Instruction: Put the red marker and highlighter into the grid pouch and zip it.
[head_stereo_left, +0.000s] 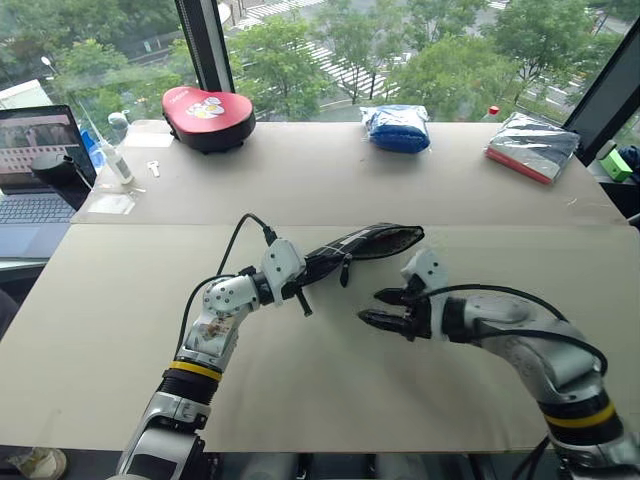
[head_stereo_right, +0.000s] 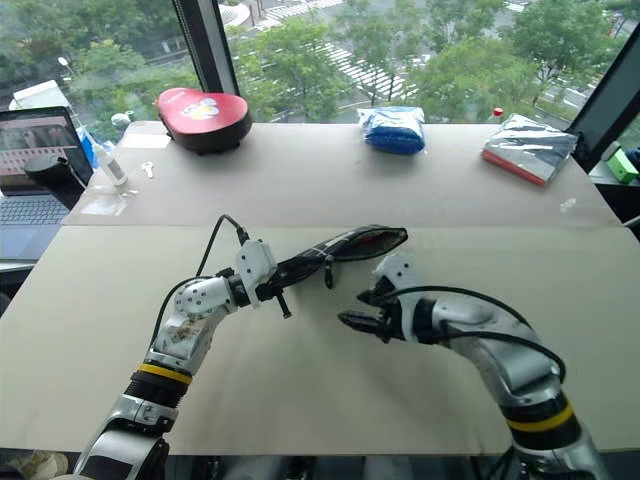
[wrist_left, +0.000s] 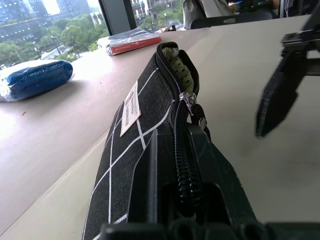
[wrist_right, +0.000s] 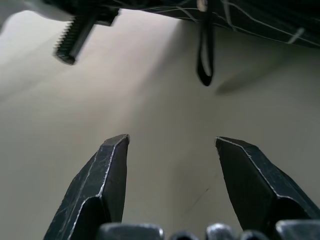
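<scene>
Left claw (head_stereo_left: 300, 283) was clamped on the grid pouch (head_stereo_left: 365, 246), held off the counter (head_stereo_left: 120, 330) with its far end unzipped. Right claw (head_stereo_left: 385, 307), just beside, stood spread and empty.

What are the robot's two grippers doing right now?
Left gripper: closed, holding the grid pouch above the table.
Right gripper: open, holding nothing.

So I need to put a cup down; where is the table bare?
The near table left of the left gripper is bare, and so is the strip between the red case and blue bundle. The middle is crowded: the pouch and right gripper.
</scene>
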